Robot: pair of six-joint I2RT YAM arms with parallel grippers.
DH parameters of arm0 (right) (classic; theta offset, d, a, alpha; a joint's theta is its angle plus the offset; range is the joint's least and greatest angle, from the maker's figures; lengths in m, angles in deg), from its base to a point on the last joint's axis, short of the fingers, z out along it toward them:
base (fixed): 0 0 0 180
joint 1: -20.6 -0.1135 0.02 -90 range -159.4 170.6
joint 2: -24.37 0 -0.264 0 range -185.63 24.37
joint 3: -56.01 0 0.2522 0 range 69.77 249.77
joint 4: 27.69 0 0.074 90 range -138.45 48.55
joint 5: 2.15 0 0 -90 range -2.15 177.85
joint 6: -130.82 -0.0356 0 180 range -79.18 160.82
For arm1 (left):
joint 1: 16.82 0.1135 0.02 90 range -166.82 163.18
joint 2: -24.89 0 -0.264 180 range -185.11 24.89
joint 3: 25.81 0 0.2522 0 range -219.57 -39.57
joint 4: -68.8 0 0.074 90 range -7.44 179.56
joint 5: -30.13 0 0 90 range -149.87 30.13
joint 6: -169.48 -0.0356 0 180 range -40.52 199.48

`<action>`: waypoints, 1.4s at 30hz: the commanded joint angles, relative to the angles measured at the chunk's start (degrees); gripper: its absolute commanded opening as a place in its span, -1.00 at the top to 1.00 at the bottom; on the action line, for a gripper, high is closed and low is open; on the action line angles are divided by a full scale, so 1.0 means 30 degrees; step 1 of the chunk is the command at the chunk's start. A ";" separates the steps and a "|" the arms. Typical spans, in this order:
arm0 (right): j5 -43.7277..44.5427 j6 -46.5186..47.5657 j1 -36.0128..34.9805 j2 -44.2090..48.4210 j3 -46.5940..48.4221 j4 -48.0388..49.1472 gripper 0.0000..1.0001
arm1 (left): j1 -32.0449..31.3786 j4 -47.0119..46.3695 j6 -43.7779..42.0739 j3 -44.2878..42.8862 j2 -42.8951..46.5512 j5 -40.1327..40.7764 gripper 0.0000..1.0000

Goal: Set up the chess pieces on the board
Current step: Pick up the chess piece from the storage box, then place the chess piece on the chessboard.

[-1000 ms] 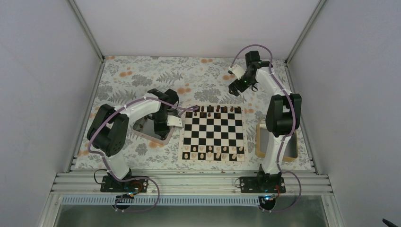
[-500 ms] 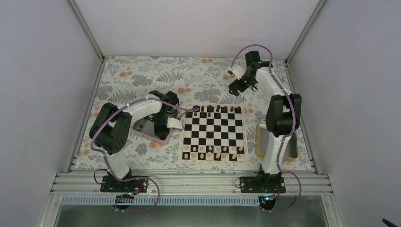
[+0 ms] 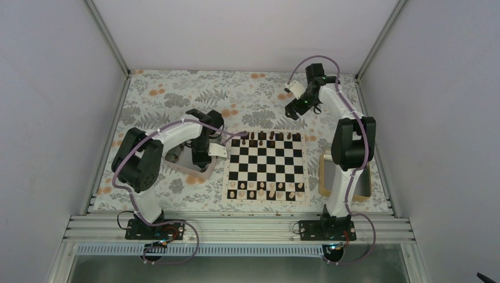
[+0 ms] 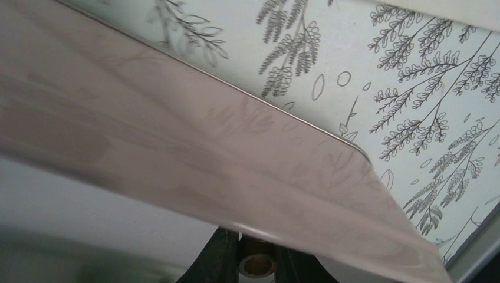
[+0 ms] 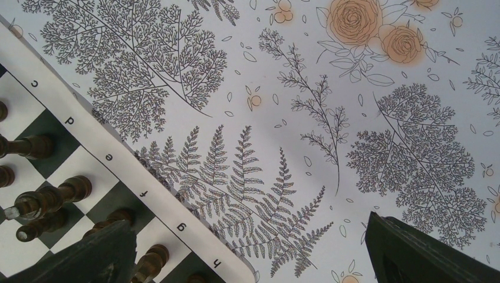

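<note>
The board (image 3: 266, 165) lies in the middle of the table. Dark brown chess pieces (image 3: 265, 137) stand along its far row, and pale pieces stand in the near rows. My left gripper (image 3: 200, 154) is low over the metal tray (image 3: 177, 168), left of the board. In the left wrist view it (image 4: 257, 259) is shut on a small dark chess piece (image 4: 257, 268), whose round base shows between the fingers. My right gripper (image 3: 298, 106) hangs open and empty beyond the board's far right corner. In the right wrist view it (image 5: 253, 259) is wide open, with dark pieces (image 5: 53, 197) at the lower left.
The shiny tray's rim (image 4: 177, 147) fills most of the left wrist view. A second tray with a wooden rim (image 3: 327, 177) lies right of the board, behind the right arm. A floral cloth (image 5: 306, 118) covers the table.
My left gripper has stayed in nearly the same place over the metal tray. The right arm has not moved.
</note>
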 commanded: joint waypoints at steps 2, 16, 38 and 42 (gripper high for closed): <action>-0.0109 0.0176 0.0126 0.0381 -0.0150 0.0137 -1.00 | 0.0246 0.1678 -0.0591 -0.2674 0.0737 0.1301 0.73; -0.0152 0.0086 0.0333 0.0517 -0.0195 0.0180 -1.00 | 0.0568 0.2671 -0.2314 -0.9426 -0.2950 0.4642 0.70; 0.0028 -0.0173 0.0594 0.0207 0.0144 0.0108 -1.00 | -0.1167 0.4203 -0.4017 -2.1469 -1.1446 0.3282 0.69; -0.0009 -0.0176 0.0584 0.0168 0.0143 0.0058 -1.00 | -0.1318 0.4205 -0.3886 -2.1164 -1.1518 0.2729 0.69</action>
